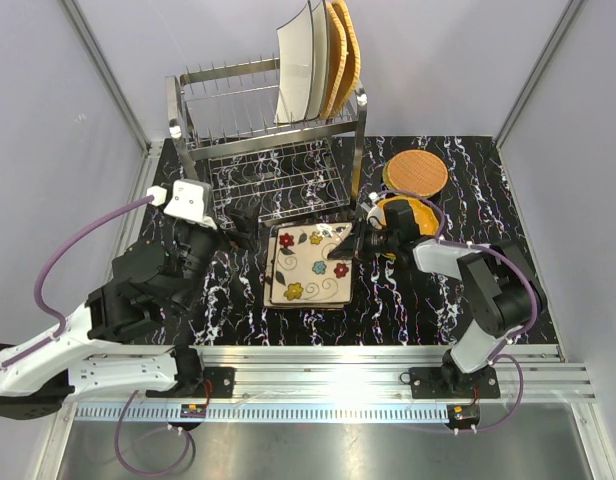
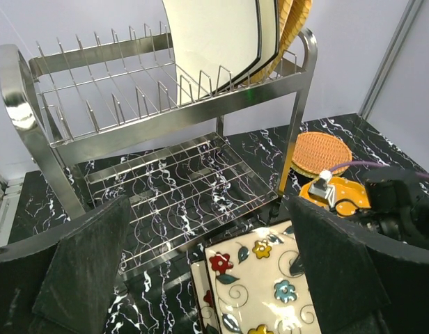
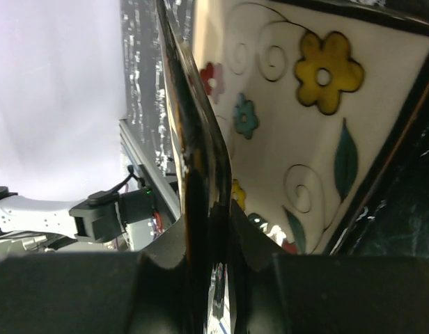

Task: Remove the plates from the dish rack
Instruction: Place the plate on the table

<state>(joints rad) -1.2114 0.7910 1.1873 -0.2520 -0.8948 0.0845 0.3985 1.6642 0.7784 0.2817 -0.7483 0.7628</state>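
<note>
1. The left gripper point(image 2: 209, 209) is held over the left part of the black marbled table point(image 1: 408, 300) and is pointed at the dish rack point(image 1: 268, 143). Its jaws are spread wide and nothing is held between them
2. The dish rack is set at the far side of the table, left of centre, just beyond the left gripper
3. Four plates are stood on edge among the prongs at the right end of the rack's top tier. Two white square plates are placed leftmost, and two woven tan-orange plates point(image 1: 343, 50) are leaned close against their right side
4. A floral stack point(image 1: 273, 298), which appears to be two square cream plates, is laid flat on the table in front of the rack, near the middle
5. The right gripper point(image 3: 211, 240) is brought to the right edge of that stack. Its jaws are drawn narrow, and the dark rim of the upper floral plate point(image 1: 308, 262) is pinched between them, as seen edge-on in the right wrist view
6. An orange plate point(image 1: 406, 212) is laid on the table just right of the stack and is partly hidden under the right wrist
7. A round woven plate point(image 1: 416, 172) is laid flat farther back on the right, near the rack's right leg
</note>
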